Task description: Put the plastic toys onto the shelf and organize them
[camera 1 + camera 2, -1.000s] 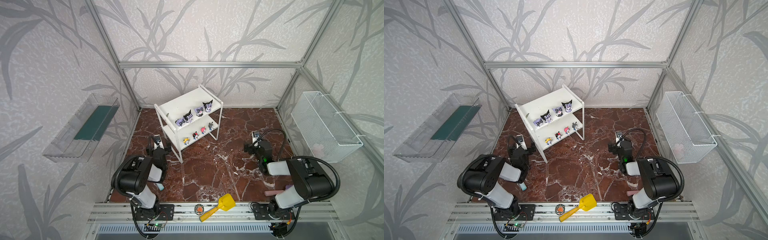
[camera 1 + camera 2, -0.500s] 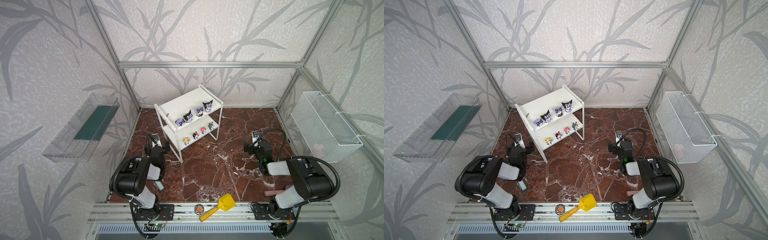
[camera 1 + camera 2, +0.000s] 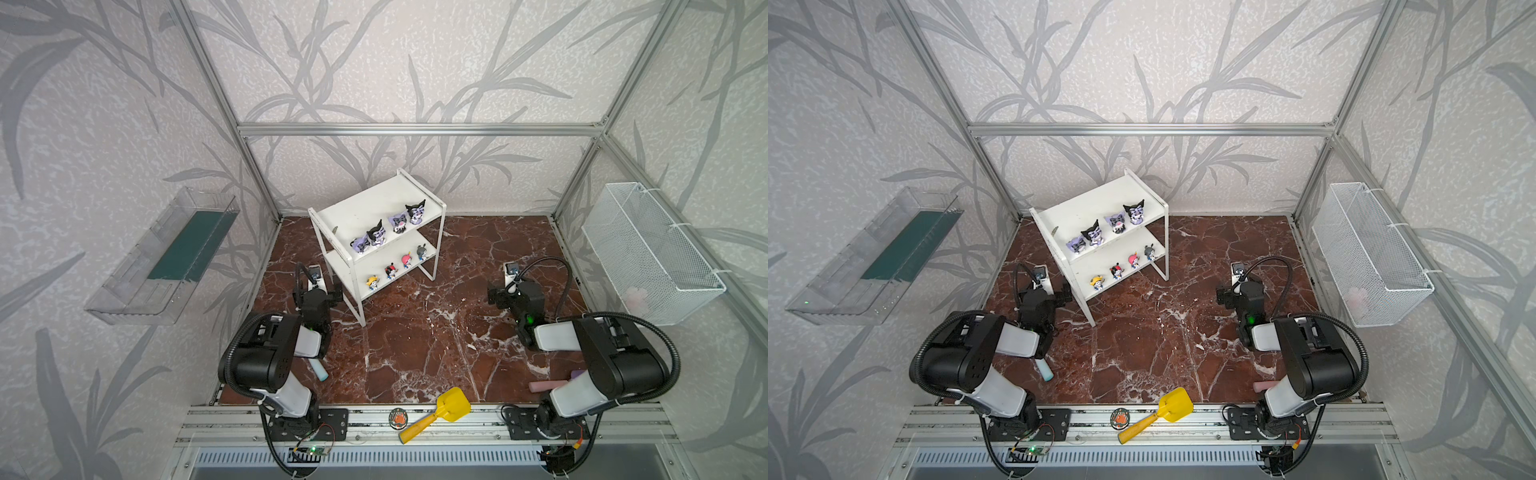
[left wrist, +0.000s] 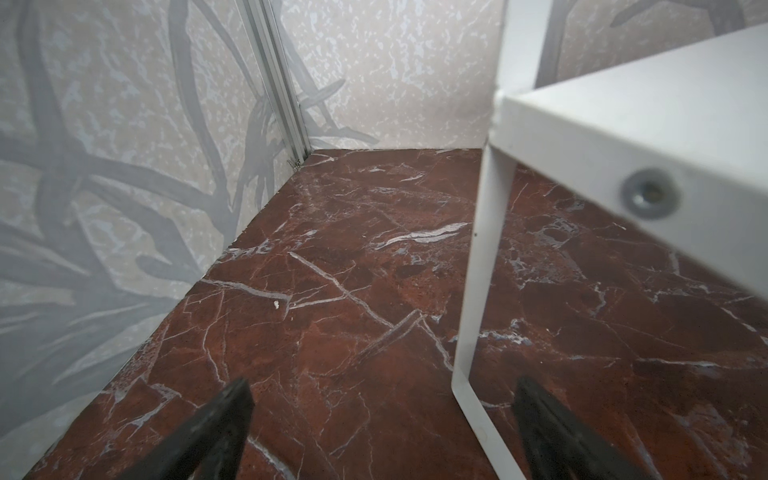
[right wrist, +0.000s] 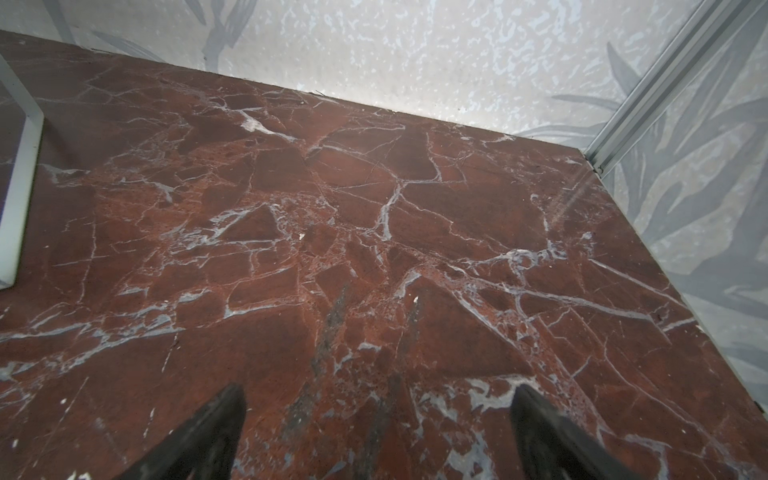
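At left, hovers with left claw (image 4: 382,382) spread and empty, low over the bench (image 3: 415,332), just beside the left end of the shelf (image 3: 365,210), swung slightly back toward it since half a second ago. Mid-scene, shows all eight plastic toys (image 3: 376,235) unmoved on the shelf: four purple ones in a row on the upper board, four smaller ones along the lower. At right, holds right claw (image 5: 378,388) spread, empty, unchanged over bare bench.

walls: grey leaf-print wallpaper (image 3: 374,62) | floor: red-brown marble (image 3: 415,332)
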You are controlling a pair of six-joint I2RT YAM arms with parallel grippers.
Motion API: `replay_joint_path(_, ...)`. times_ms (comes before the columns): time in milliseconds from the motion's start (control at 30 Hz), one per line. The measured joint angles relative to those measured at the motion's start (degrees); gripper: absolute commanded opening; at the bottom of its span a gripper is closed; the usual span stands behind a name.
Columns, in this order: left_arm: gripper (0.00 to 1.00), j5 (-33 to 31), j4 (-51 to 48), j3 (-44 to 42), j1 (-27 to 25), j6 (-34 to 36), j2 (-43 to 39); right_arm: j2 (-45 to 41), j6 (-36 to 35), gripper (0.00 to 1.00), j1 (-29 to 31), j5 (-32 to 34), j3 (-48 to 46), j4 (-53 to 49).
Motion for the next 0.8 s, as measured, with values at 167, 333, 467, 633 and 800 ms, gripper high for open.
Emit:
replay_joint_path(167,0.99,0.0,-0.7,0.0,0.0,-0.07,0.0,0.02,0.0,0.99,0.0,0.0,0.0,0.0)
replay_joint_path(333,0.99,0.0,-0.7,0.0,0.0,-0.09,0.0,0.02,0.0,0.99,0.0,0.0,0.0,-0.02)
replay_joint_path(467,0.99,0.0,-0.7,0.0,0.0,-0.09,0.0,0.02,0.15,0.99,-0.02,0.13,0.0,-0.11)
replay_joint_path(633,0.99,0.0,-0.7,0.0,0.0,-0.09,0.0,0.0,1.84,0.99,-0.92,2.08,0.04,-0.66)
replay_joint_path(800,0.99,0.0,-0.7,0.0,0.0,-0.09,0.0,0.0,2.78,0.99,-1.2,3.19,0.04,-0.76)
